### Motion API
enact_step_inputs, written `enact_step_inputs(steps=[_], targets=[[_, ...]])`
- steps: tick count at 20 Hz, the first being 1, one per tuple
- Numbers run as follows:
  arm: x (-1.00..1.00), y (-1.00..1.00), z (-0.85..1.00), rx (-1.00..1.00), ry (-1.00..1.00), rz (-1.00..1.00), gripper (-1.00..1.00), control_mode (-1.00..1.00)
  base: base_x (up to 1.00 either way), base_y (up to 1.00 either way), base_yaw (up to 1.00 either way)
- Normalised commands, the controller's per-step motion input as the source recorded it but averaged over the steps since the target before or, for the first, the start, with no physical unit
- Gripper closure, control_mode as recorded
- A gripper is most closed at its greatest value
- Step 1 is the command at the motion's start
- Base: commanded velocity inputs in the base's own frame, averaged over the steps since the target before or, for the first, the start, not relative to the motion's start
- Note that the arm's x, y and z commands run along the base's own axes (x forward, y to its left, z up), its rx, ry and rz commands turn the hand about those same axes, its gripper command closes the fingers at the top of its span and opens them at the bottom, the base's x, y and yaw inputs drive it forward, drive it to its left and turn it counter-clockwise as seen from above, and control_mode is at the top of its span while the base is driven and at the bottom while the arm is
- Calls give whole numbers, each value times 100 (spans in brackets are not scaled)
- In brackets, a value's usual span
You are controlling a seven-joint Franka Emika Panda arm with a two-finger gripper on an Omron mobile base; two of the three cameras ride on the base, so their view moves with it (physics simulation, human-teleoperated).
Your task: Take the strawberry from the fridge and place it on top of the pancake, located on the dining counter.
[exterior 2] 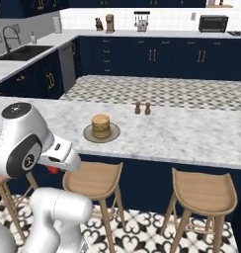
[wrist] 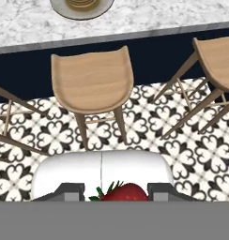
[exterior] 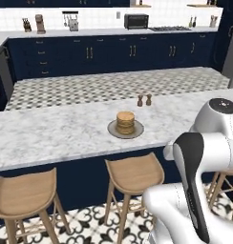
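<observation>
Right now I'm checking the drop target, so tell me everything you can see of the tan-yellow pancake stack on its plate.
The tan-yellow round pancake stack is a short pile of flat discs with darker lines between the layers. It stands upright and level near the middle of a flat round beige plate, which rests on the white-grey marble dining counter. Nothing lies on top of the stack. Two small brown shakers stand apart behind it, and wooden stools sit below the counter's front edge.
</observation>
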Motion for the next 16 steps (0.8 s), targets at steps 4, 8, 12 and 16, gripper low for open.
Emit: enact_step_inputs(steps=[4, 8, 12, 16], targets=[[0, 0, 0, 0, 0, 0, 100, 100, 6, 2, 30], [0, 0, 0, 0, 0, 0, 100, 100, 9, 16, 24], [0, 0, 0, 0, 0, 0, 100, 100, 31, 2, 2], [0, 0, 0, 0, 0, 0, 100, 100, 62, 40, -3]])
